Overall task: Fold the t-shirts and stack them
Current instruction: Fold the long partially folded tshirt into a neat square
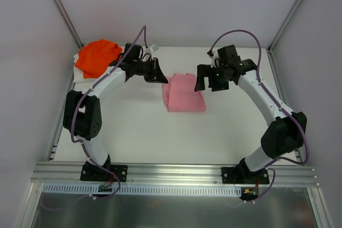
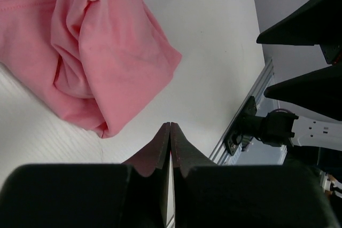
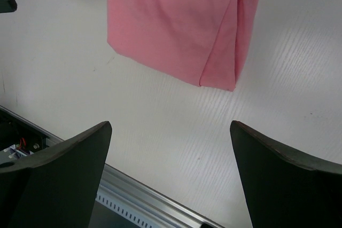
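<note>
Three shirts on surface [image 1: 139,126], none held.
Pink shirt [image 1: 184,93] folded mid-surface btwn grippers; orange shirt [image 1: 97,57] bunched on a white one at far-left corner. L gripper [image 1: 160,72] pressed together, just left of pink; R gripper [image 1: 207,81] spread wide, just right.

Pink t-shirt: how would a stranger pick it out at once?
On the white table, look between the left arm and the right arm. The pink t-shirt lies there, folded flat. The orange t-shirt sits bunched on a white one in the far left corner.
</note>
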Available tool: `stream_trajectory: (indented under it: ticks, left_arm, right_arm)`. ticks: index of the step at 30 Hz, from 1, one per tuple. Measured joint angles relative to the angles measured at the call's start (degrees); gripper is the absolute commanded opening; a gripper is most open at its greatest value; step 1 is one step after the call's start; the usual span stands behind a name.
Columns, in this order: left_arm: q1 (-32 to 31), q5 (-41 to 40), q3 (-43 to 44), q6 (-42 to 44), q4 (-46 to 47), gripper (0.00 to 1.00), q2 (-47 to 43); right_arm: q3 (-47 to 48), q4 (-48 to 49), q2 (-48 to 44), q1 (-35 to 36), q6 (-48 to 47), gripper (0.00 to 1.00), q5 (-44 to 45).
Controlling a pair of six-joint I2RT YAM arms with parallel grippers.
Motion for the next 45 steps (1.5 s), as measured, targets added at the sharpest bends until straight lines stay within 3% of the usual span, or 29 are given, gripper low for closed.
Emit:
stream_trajectory:
  ticks: [14,25,35,45]
  left_arm:
    - [-4.50,1.46,8.76,-3.28,2.19,0.00,13.27]
    - [-4.87,-4.44,10.91,-3.13,1.73,0.00,16.31]
    - [-4.90,-6.75,19.82,-3.48,2.40,0.00,23.47]
    - [-5.27,-14.34,31.76,-2.75,-8.15,0.00,32.28]
  right_arm:
    - [-0.94,1.64,0.02,0.02,0.26,1.00,-0.61]
    - [-0.98,2.14,0.02,0.04,0.68,1.00,-3.48]
    - [-1.29,1.73,0.04,0.04,0.52,0.99,-4.94]
    - [-1.29,1.14,0.04,0.04,0.42,0.99,-5.05]
